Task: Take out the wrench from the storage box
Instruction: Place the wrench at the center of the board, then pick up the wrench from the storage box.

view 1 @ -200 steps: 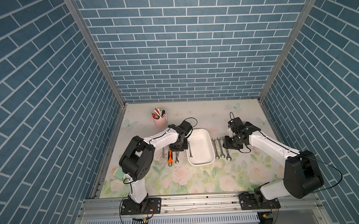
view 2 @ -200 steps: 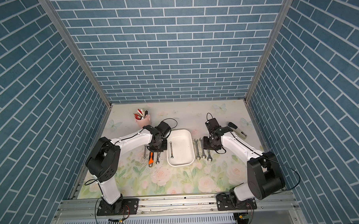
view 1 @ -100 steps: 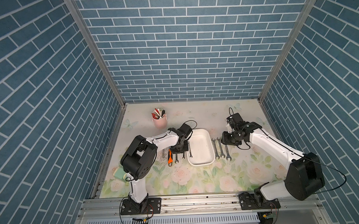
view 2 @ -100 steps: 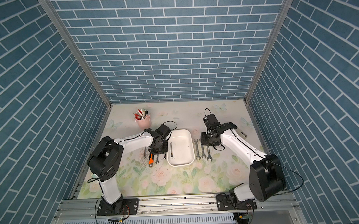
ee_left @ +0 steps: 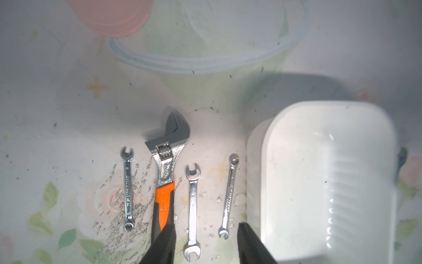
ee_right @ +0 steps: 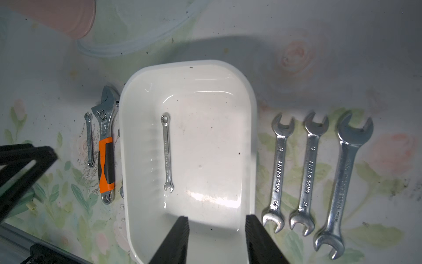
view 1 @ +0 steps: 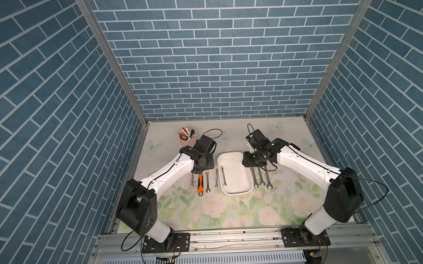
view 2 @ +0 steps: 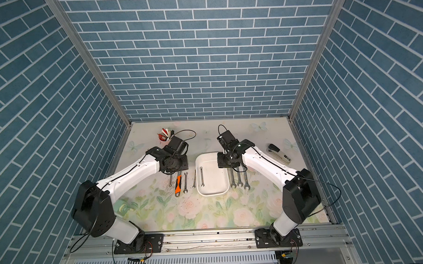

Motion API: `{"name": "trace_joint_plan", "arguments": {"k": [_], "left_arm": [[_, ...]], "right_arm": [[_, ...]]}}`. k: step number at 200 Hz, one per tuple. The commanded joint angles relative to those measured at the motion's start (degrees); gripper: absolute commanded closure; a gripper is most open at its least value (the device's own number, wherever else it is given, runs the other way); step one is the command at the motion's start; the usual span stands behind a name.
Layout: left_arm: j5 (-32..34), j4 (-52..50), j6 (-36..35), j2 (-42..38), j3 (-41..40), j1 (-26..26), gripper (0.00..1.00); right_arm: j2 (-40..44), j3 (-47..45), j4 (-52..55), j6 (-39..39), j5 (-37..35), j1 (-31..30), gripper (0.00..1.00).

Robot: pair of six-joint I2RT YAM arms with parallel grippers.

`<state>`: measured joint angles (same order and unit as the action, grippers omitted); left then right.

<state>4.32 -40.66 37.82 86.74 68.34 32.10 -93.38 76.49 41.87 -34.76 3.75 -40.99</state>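
Hovering right gripper (ee_right: pixel 217 219) over box (ee_right: pixel 251 137), jaws apart, empty; your wrench (ee_right: pixel 167 153) lies lengthwise below, toward left-arm side.

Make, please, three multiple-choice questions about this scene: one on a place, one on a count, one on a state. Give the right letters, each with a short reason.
1. Where does the orange-handled wrench lie?
A in the storage box
B on the table, on the box's left-arm side
C on the table, on the box's right-arm side

2. How many wrenches lie in the storage box?
A none
B one
C three

3. How is the right claw?
A shut on a wrench
B shut on the box rim
C open, empty

1 B: it lies among the tools there.
2 B: only one small wrench lies on its floor.
3 C: its fingers stand apart with nothing between them.
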Motion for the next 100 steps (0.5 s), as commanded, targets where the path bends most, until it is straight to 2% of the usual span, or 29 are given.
{"name": "trace_joint_plan", "arguments": {"k": [1,25,64,100], "left_arm": [[2.5,-2.2,-1.7,-4.1,0.2,-2.0,0.4],[3.8,-1.6,-2.9,-8.4,-0.9,-3.7,0.3],[3.7,-0.1,-4.7,-12.3,-2.9,-6.1,0.26],[3.6,0.5,-6.2,-12.7,-4.4,-7.4,0.25]], "right_arm": [[-3.4,2.7,0.3,-2.1,-1.4,-1.9,0.56],[-7.6,4.5,-0.8,-2.4,-1.4,-3.8,0.54],[-15.3,7.5,-2.4,-2.6,-1.3,-6.0,0.49],[-20.7,9.6,-3.8,-3.7,-1.6,-7.3,0.41]]}}
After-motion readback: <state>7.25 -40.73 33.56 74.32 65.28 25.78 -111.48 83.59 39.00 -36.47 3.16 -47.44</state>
